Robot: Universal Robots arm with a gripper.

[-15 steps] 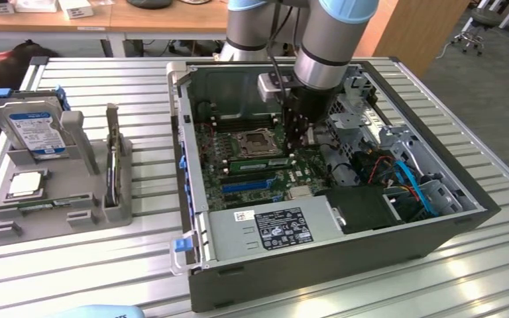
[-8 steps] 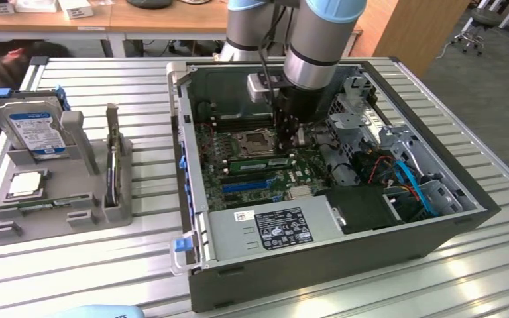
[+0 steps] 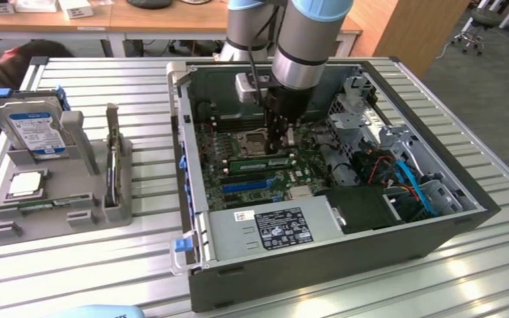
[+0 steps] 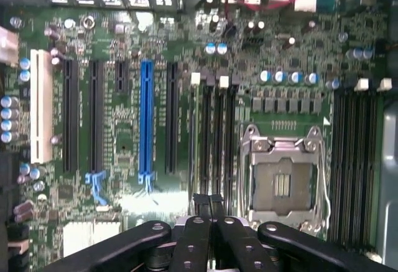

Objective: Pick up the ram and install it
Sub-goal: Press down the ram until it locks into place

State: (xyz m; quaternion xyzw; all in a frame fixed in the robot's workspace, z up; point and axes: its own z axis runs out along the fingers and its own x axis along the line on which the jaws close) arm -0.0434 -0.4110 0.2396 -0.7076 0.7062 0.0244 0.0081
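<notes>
So there's a slatted metal surface with an open desktop computer case lying on its side, motherboard facing up. The arm comes down from above into the case and the claw is down low over the board, right next to the empty CPU socket. From the wrist view the claw has its two fingers pressed flat together, basically shut, with nothing I can see pinched between them, and the tips sit over the bank of black memory slots between the blue expansion slot and the CPU socket. The ram looks like it's lying in the slots just below the socket in the exterior view, a green stick running sideways right at the claw's tips; whether it's clicked fully in, I can't tell. Toward the near end of the case there's the grey power supply with its label, and to the exterior view's right some blue cables. Off to the exterior view's left, well apart from the case, a grey parts holder sits on the surface with a hard drive standing upright in it and a silver processor chip lying flat in front of that.
</notes>
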